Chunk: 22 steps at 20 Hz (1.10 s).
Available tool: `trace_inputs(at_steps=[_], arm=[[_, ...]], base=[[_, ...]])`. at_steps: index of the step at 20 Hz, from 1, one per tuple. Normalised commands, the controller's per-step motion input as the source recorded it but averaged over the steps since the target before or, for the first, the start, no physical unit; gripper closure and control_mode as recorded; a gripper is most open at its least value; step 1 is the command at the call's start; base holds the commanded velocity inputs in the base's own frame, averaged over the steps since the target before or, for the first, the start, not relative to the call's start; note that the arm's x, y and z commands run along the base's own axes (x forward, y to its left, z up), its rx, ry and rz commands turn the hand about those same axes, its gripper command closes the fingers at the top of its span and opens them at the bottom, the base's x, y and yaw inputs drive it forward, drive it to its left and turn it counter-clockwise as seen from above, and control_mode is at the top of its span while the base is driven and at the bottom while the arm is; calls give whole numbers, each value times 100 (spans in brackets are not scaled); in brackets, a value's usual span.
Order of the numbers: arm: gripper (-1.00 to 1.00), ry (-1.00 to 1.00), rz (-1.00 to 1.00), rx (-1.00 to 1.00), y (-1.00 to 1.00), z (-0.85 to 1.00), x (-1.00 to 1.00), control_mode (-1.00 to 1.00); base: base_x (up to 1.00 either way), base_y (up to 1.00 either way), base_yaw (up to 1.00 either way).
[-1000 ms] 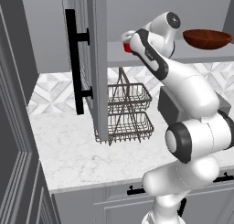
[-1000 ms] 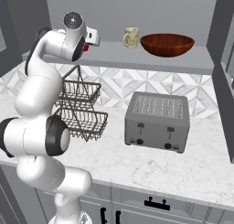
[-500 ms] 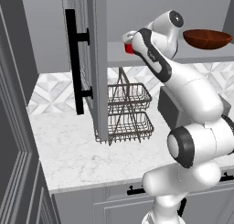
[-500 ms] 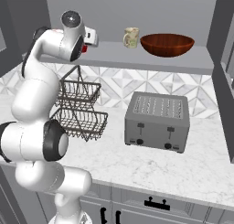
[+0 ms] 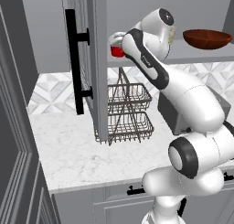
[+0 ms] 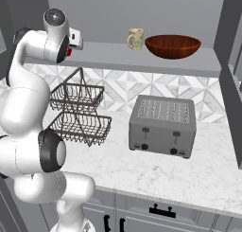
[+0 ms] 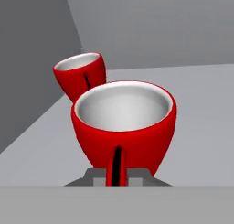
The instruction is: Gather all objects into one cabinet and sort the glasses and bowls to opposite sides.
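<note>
Placing a red cup [image 7: 123,127] at the left end of the cabinet shelf [image 6: 142,58], end effector [image 7: 118,173] clamped on its handle, close to a second red cup [image 7: 80,74] deeper in the corner. Next, probably: settle the base flat on the shelf, loosen the grip, back out without nudging the neighbour.

Further right on that shelf, cream patterned cup [image 6: 135,38], just beside the brown bowl [image 6: 172,45] at the right end. Likely still to move left, away from the bowl.

Below on the worktop [image 6: 156,167]: wire basket rack [image 6: 78,112], then toaster [image 6: 163,126]. Open cabinet door [image 5: 93,63] close on the arm's left, cramping the retreat.
</note>
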Motion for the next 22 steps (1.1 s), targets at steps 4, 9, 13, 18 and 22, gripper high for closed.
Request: trace_inputs(at_steps=[4, 9, 13, 18, 22], arm=[[100, 0, 7, 2, 75, 0, 0, -100], [100, 0, 7, 2, 51, 0, 0, -100], [100, 0, 6, 0, 19, 0, 0, -100], [100, 0, 3, 0, 23, 0, 10, -100], [100, 0, 0, 0, 37, 0, 30, -100]], base=[[0, 0, 0], [0, 0, 0], [0, 0, 0], [0, 0, 0], [0, 0, 0]])
